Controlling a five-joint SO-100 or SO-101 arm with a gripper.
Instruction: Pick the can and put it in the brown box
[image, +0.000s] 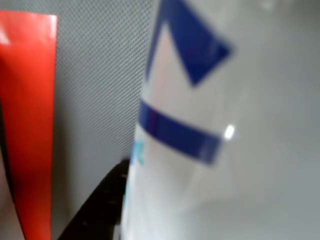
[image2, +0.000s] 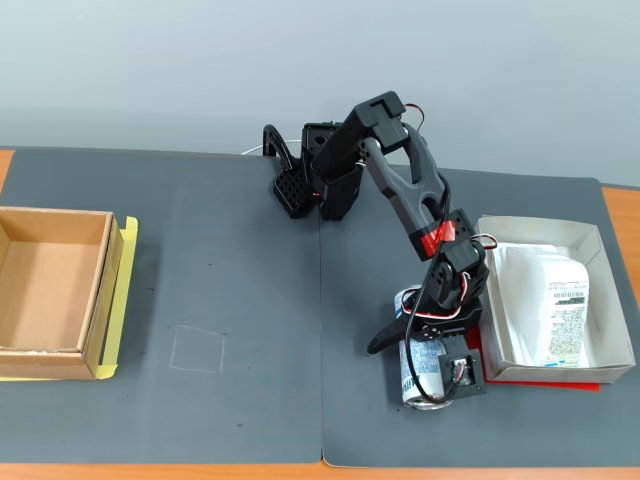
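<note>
The can (image2: 413, 372) lies on its side on the dark mat, just left of the white tray, with its silver end toward the front edge. In the wrist view it (image: 210, 150) fills the right side, white with blue marks, blurred and very close. My gripper (image2: 415, 360) is down over the can and open. One black finger (image2: 385, 340) is spread out to the can's left; the other is hidden from above by the wrist camera but shows in the wrist view (image: 100, 210). The brown box (image2: 97, 300) stands empty at the far left.
A white paper tray (image2: 610, 290) with a red base (image: 30, 125) stands right beside the can and holds a white printed packet (image2: 545, 300). A yellow sheet (image2: 127, 290) lies under the brown box. The arm's base (image2: 320, 180) is at the back centre.
</note>
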